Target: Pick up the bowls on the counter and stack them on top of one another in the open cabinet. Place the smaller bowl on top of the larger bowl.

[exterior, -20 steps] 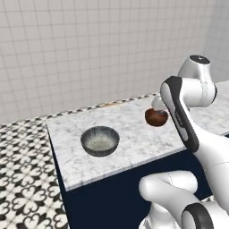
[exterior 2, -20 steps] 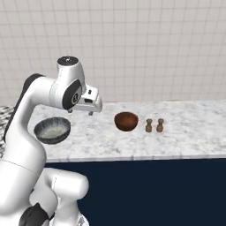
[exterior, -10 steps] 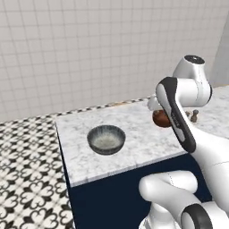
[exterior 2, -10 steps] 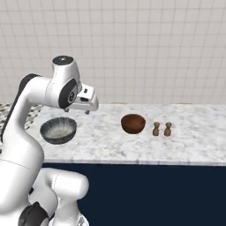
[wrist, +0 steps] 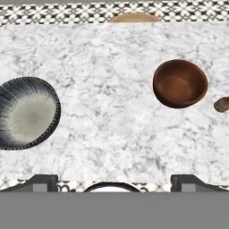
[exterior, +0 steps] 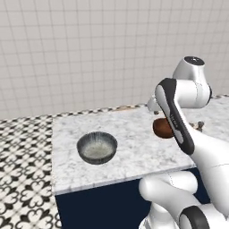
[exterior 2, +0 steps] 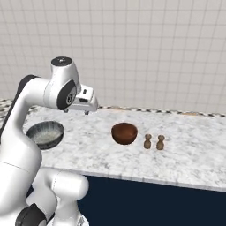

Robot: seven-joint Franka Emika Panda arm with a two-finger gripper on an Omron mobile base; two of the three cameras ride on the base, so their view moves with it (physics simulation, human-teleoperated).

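Both bowls sit on the table (exterior 2: 185,163), so I judge I'm at the very start: the larger bowl (wrist: 27,112) has to go into the cabinet first, the smaller bowl (wrist: 180,83) after it. Taking the larger bowl as my landmark, the smaller bowl stands well apart from it across bare marble, with two small brown shakers (exterior 2: 154,141) just beyond the smaller bowl on its far side.

To do this step well, I want to come down over the rim of the larger bowl, one finger inside and one outside the ribbed wall, rather than trying to span the whole bowl, and keep it level on the lift.

My end effector (exterior 2: 84,106) hangs above the table between the larger bowl and the smaller one, jaws spread fully wide, holding nothing and touching nothing.
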